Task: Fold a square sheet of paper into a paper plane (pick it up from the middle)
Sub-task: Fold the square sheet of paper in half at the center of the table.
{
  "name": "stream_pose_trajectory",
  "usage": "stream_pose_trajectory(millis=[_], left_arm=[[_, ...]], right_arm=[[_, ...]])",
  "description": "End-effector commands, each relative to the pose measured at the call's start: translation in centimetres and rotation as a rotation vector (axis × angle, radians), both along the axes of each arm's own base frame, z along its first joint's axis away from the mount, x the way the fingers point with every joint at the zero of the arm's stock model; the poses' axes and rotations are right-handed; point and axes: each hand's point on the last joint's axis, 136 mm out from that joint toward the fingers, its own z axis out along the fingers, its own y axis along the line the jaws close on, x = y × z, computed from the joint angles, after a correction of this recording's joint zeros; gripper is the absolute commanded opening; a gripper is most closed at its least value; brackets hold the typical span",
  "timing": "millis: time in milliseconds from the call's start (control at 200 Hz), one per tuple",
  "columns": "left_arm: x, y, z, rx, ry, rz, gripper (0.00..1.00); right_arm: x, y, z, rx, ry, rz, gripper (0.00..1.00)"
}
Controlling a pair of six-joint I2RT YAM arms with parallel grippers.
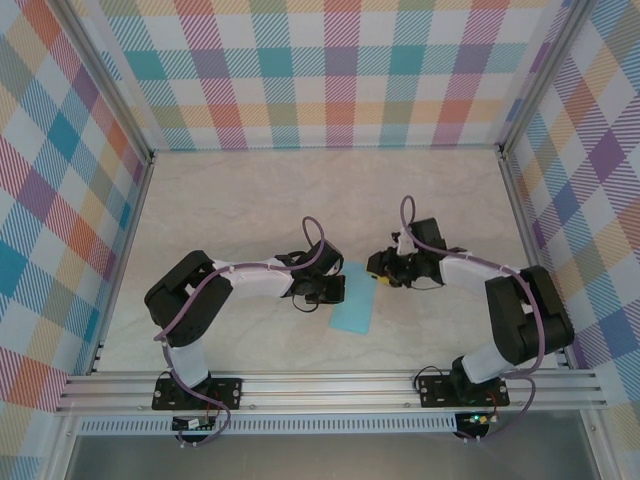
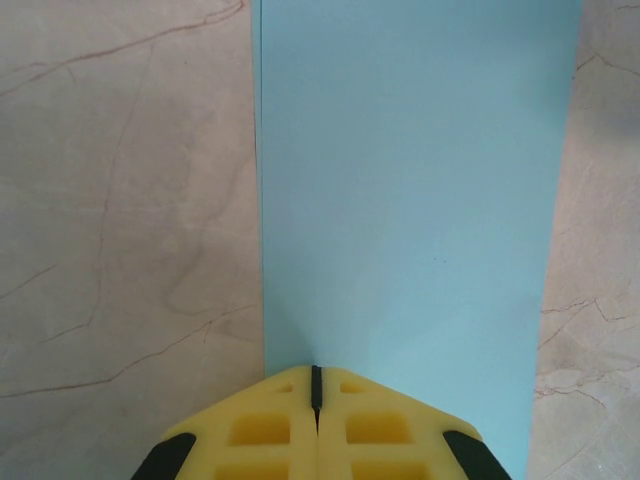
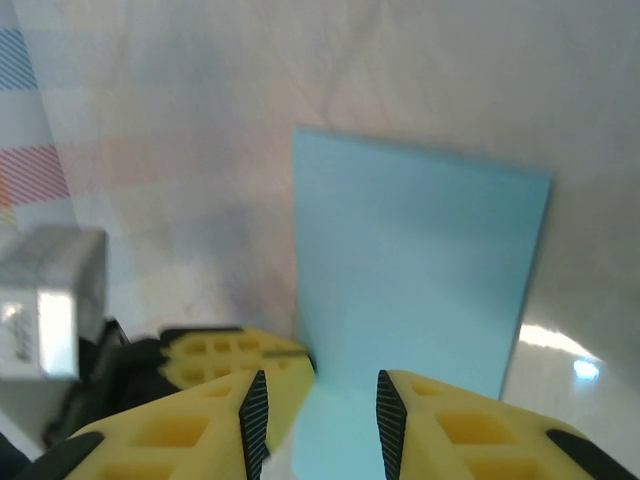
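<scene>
The light-blue sheet of paper point(image 1: 352, 312) lies on the table as a narrow rectangle between the two arms. In the left wrist view the paper point(image 2: 410, 180) stretches away from my left gripper point(image 2: 317, 385), whose yellow fingers are pressed together on its near edge. In the top view the left gripper point(image 1: 337, 289) is at the sheet's left side. My right gripper point(image 1: 377, 277) is at its upper right corner. In the right wrist view the right gripper point(image 3: 322, 420) stands open over the paper point(image 3: 420, 260), and the left gripper point(image 3: 308, 350) pinches the paper's left edge.
The pale marble-patterned table point(image 1: 250, 200) is boxed in by checkered walls and an aluminium frame point(image 1: 140, 150). A metal rail point(image 1: 330, 385) carrying both arm bases runs along the near edge. Bare tabletop lies behind the grippers.
</scene>
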Motion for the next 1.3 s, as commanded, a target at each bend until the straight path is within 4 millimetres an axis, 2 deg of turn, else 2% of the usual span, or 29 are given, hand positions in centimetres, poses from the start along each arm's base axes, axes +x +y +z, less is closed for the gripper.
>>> stream_pose_trajectory(millis=[0, 120, 235, 430, 525, 620, 805, 885, 1065, 1215, 1295], left_arm=[[-2.1, 2.5, -1.8, 0.118, 0.053, -0.013, 0.00], [-2.0, 2.4, -1.8, 0.113, 0.053, -0.014, 0.00], [-2.1, 2.1, -1.8, 0.097, 0.057, -0.013, 0.00], [-2.1, 2.1, -1.9, 0.099, 0.060, -0.009, 0.00], [-2.1, 2.2, -1.8, 0.097, 0.057, -0.006, 0.00], [-2.2, 2.4, -1.9, 0.105, 0.057, -0.008, 0.00], [-2.2, 2.3, -2.0, 0.096, 0.059, -0.005, 0.00], [-2.1, 2.3, -1.9, 0.095, 0.056, -0.005, 0.00], [-2.1, 2.2, -1.8, 0.091, 0.056, -0.006, 0.00], [-2.1, 2.1, -1.8, 0.089, 0.056, -0.006, 0.00], [-2.1, 2.1, -1.7, 0.089, 0.054, -0.009, 0.00]], right_arm=[[-2.6, 0.7, 0.3, 0.033, 0.030, 0.043, 0.37], [-4.2, 0.9, -0.3, 0.028, 0.046, 0.075, 0.38], [-5.1, 1.9, -0.4, 0.050, 0.060, 0.122, 0.38], [-5.8, 1.1, -3.9, -0.041, 0.143, 0.101, 0.37], [-6.1, 1.0, -4.6, -0.049, 0.154, 0.099, 0.37], [-6.3, 0.9, -4.2, -0.053, 0.151, 0.108, 0.36], [-6.6, 1.1, -1.2, -0.014, 0.079, 0.115, 0.38], [-7.2, 1.3, -0.9, 0.001, 0.074, 0.124, 0.38], [-9.0, 2.0, -2.4, -0.023, 0.117, 0.165, 0.38], [-9.9, 1.2, -5.0, -0.097, 0.178, 0.141, 0.38], [-10.1, 1.0, -5.0, -0.100, 0.171, 0.136, 0.38]])
